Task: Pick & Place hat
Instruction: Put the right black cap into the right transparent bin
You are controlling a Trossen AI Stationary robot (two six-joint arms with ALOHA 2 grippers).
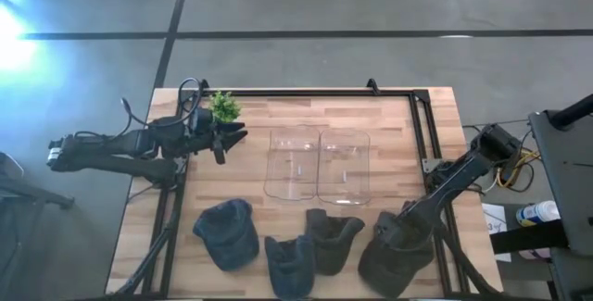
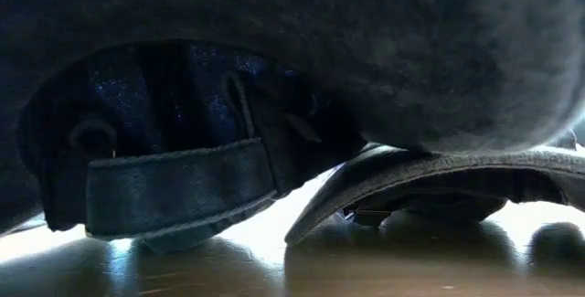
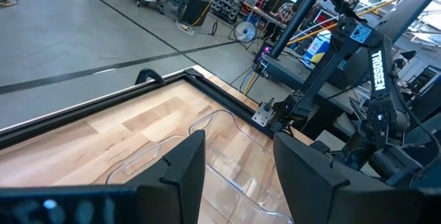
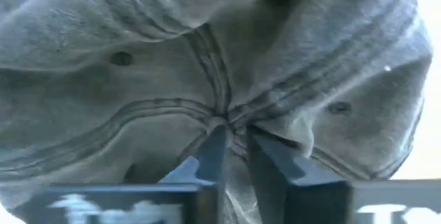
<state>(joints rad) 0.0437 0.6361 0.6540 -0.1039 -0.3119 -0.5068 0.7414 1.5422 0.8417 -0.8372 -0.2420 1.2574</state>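
- Your right claw (image 1: 400, 233) sits at the lower right of the high view, pressed onto the dark olive hat (image 1: 394, 257). In the right wrist view its fingers (image 4: 213, 154) are nearly together, pinching a fold of fabric at the hat's crown (image 4: 222, 117).
- Your left claw (image 1: 225, 140) waits at the upper left of the bench (image 1: 389, 125), beside a small green plant (image 1: 223, 106), fingers (image 3: 185, 163) apart.
- Three more hats lie along the lower edge: blue (image 1: 228, 232), dark blue (image 1: 290, 262), olive (image 1: 331, 236).
- Two clear containers (image 1: 318, 165) stand mid-bench.
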